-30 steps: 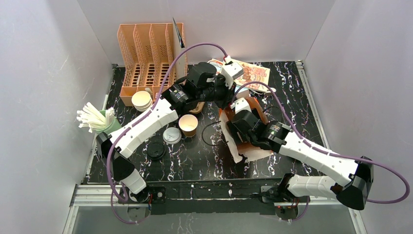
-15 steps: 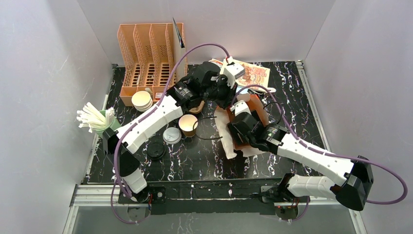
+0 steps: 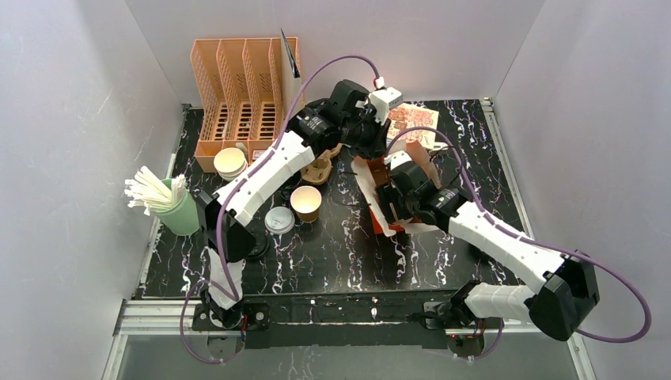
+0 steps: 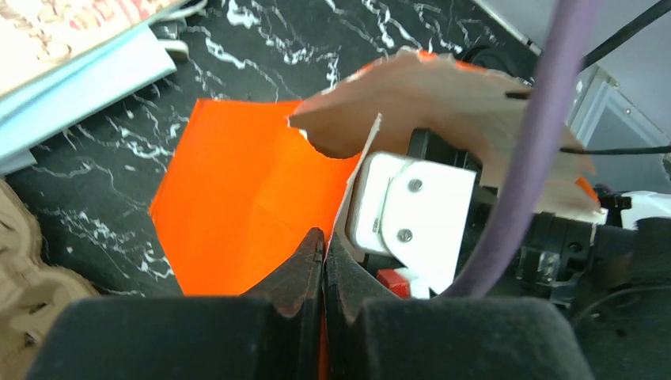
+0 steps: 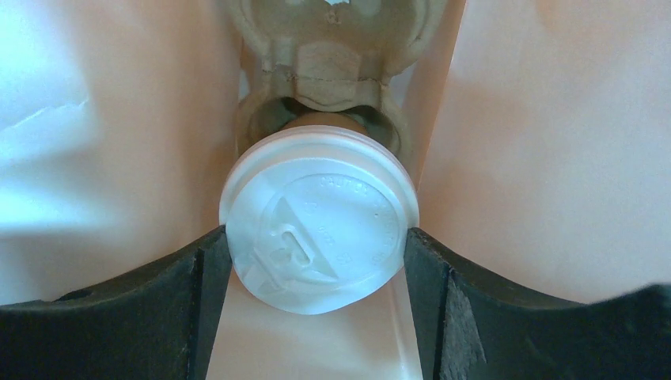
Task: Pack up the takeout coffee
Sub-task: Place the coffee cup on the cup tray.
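The takeout coffee (image 5: 319, 219), a brown kraft cup under a white plastic lid, is inside a paper bag, orange outside (image 4: 237, 198). My right gripper (image 5: 316, 261) is shut on it, one finger on each side of the lid. A pulp cup carrier (image 5: 332, 63) lies just beyond the cup in the bag. My left gripper (image 4: 324, 245) is shut on the bag's rim and holds the mouth up. In the top view the bag (image 3: 378, 214) stands mid-table, the left gripper (image 3: 372, 146) is at its far edge, and the right gripper is hidden inside it.
An open kraft cup (image 3: 305, 202), a white lid (image 3: 278, 219) and a black lid (image 3: 253, 245) sit left of the bag. A pulp carrier (image 3: 320, 169), a cup stack (image 3: 230, 162), an orange rack (image 3: 241, 87), a green cup of straws (image 3: 170, 207) and a magazine (image 3: 413, 123) are further off.
My left gripper has pulled the bag's rim up and toward the back right, so the bag stands more upright. My right arm has followed the bag toward the back.
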Controlling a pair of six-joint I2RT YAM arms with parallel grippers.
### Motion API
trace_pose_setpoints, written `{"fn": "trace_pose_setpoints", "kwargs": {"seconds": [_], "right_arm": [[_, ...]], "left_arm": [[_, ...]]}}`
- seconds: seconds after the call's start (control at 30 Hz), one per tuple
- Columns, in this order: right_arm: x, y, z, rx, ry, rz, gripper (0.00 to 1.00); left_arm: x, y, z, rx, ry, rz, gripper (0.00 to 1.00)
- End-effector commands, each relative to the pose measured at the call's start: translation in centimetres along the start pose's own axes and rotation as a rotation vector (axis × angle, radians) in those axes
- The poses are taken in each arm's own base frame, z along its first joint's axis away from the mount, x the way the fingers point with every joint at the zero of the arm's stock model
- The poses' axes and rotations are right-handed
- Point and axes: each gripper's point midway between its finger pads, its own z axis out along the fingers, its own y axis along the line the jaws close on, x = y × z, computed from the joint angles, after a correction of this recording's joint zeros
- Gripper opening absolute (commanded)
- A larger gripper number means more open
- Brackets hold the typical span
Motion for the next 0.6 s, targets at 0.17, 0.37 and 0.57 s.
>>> {"fn": "trace_pose_setpoints", "kwargs": {"seconds": [0.17,0.37,0.57], "right_arm": [[1.5,0.8,1.1,-0.093,0.192,0.006,0.2],[2.0,0.1,1.8,-0.083,0.301,0.038,0.2],[2.4,0.0,3.2,-0.091,0.359,0.029,0.2]], "left_arm": [[2.1,2.1,-0.3,0.001,0.092,-0.151,0.0],[-0.7,4.9,-0.1,-0.041,0.013,-0.215,0.0],[-2.1,6.6,0.6,-0.111,-0.055,-0.221,0.15]]}}
